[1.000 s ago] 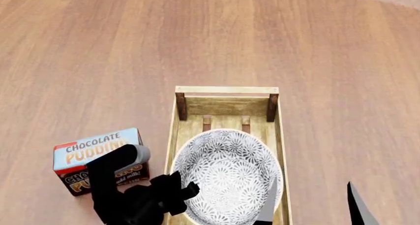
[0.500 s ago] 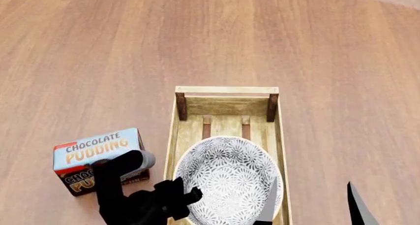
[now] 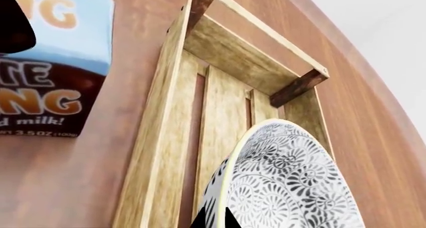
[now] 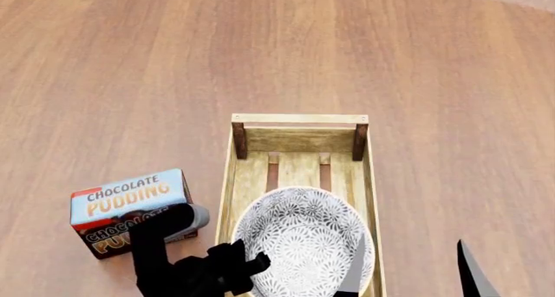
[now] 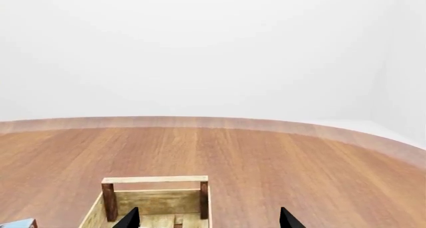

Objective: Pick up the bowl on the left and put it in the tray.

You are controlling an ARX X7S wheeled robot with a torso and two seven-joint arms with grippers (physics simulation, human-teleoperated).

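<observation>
The white bowl (image 4: pixel 303 242) with its grey-blue flower pattern sits inside the near half of the light-wood slatted tray (image 4: pixel 299 141). My left gripper (image 4: pixel 251 266) is shut on the bowl's left rim. In the left wrist view its two black fingertips (image 3: pixel 199 219) straddle the rim of the bowl (image 3: pixel 286 178), above the tray's plank floor (image 3: pixel 220 113). My right gripper (image 4: pixel 407 271) stands open at the lower right, one finger over the bowl's right edge. The right wrist view shows its wide-apart tips (image 5: pixel 207 219) with nothing between them, and the tray's far end (image 5: pixel 156 193).
A chocolate pudding box (image 4: pixel 130 209) stands just left of the tray, close to my left arm; the left wrist view catches it as well (image 3: pixel 47 63). The round wooden table (image 4: pixel 277 50) stretches away beyond the tray.
The bowl has sunk lower and nearer within the tray, still held at its left rim by my left gripper, which moved slightly toward me. The right gripper stayed put.
</observation>
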